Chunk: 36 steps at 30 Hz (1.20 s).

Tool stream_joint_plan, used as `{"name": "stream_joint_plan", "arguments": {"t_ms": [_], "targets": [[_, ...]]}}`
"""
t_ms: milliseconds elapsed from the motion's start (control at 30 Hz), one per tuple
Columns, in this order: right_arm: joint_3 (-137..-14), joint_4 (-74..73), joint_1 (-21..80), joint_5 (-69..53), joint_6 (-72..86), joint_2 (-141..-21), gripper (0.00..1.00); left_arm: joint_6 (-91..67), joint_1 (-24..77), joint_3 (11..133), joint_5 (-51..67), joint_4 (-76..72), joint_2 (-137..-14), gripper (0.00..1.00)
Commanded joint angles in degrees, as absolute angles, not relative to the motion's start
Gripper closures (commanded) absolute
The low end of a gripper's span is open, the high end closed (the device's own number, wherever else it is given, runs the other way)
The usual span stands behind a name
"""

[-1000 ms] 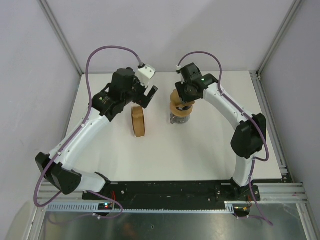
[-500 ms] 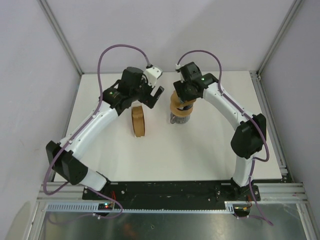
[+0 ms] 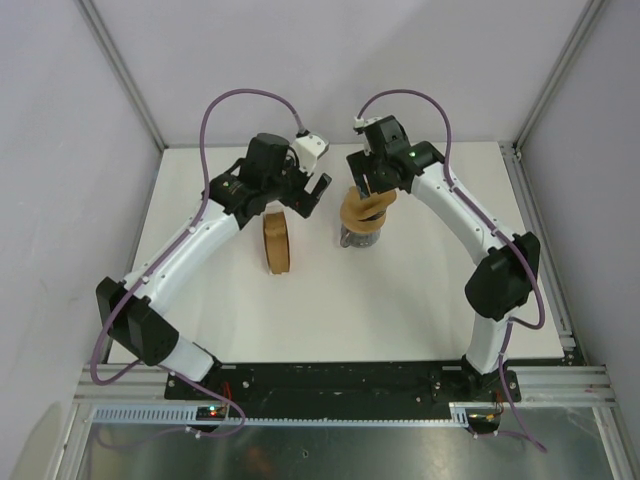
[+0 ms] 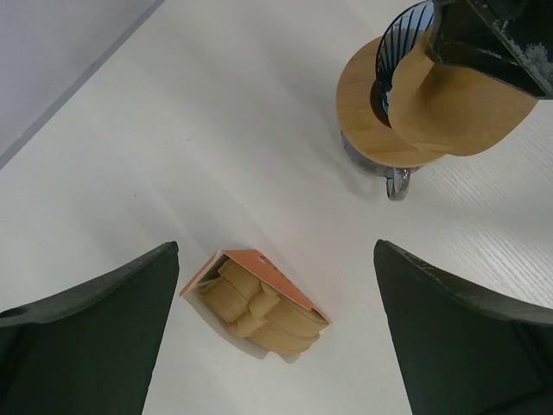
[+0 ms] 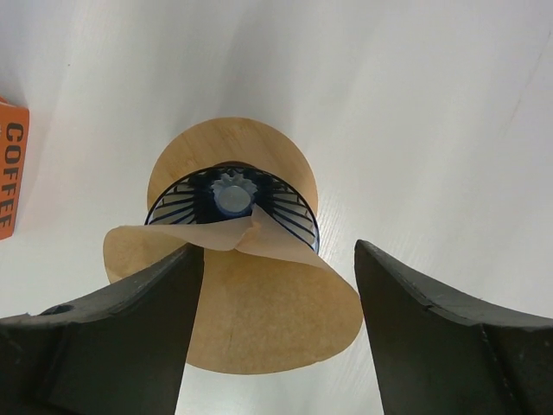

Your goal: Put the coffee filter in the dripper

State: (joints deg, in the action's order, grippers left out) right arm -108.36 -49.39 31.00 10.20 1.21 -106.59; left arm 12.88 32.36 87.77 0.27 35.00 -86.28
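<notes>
Left gripper [image 4: 276, 245]: jaws spread wide, holding nothing; it hangs over the white table [image 4: 216, 130], above the filter pack.
Right gripper [image 5: 278, 246]: jaws apart, not clamped on anything; it sits directly over the dripper, one finger on each side of the filter.
Coffee filter, single thin brown paper sheet with rounded edge [image 5: 259, 320]: the pointed end lies inside the dripper mouth. The wide rounded part is tilted and hangs out over the near rim, so it is not fully seated.
Dripper, blue translucent ribbed cone [image 5: 281, 206]: upright, with a tan wooden ring collar [image 5: 229, 143] around it.
Clear glass jug with handle [image 4: 397, 180]: stands under the dripper and carries it.
Filter pack, orange carton of stacked brown filters [image 4: 259, 303]: stands on the table, well apart from the dripper on its left.
</notes>
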Motion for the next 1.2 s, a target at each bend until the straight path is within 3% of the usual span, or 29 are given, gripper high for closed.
{"name": "stream_joint_plan", "arguments": {"t_ms": [0, 133, 200, 300, 433, 500, 700, 1167], "targets": [[-112.6, -49.2, 31.2, 13.3, -0.6, -104.3, 0.25, 11.8, 32.0, 89.6, 1.2, 33.8, -85.4, 0.0], [-117.5, -49.8, 32.4, 17.0, -3.5, -102.8, 0.27, 11.9, 32.1, 89.5, 1.1, 33.8, -85.5, 0.0], [-117.8, -49.0, 33.6, 19.1, -5.2, -100.9, 0.33, 11.9, 32.1, 89.5, 1.0, 33.8, -85.5, 0.0], [-113.7, -47.0, 34.6, 17.8, -5.9, -97.6, 0.58, 12.0, 32.1, 89.5, 0.7, 33.8, -85.4, 0.0], [-102.2, -40.8, 34.0, 6.0, -4.3, -93.2, 0.91, 12.2, 32.1, 89.3, 0.3, 33.8, -85.5, 0.0], [-98.2, -39.3, 33.6, 3.3, -3.4, -92.9, 0.98, 12.2, 32.1, 89.2, 0.2, 33.8, -85.6, 0.0], [-94.8, -38.0, 32.2, -0.9, -2.6, -95.9, 1.0, 12.5, 32.0, 88.6, 0.2, 33.8, -85.4, 0.0], [-103.5, -42.9, 31.1, -0.1, -3.5, -107.2, 1.0, 12.8, 31.3, 87.7, -1.5, 33.8, -84.9, 0.0]]}}
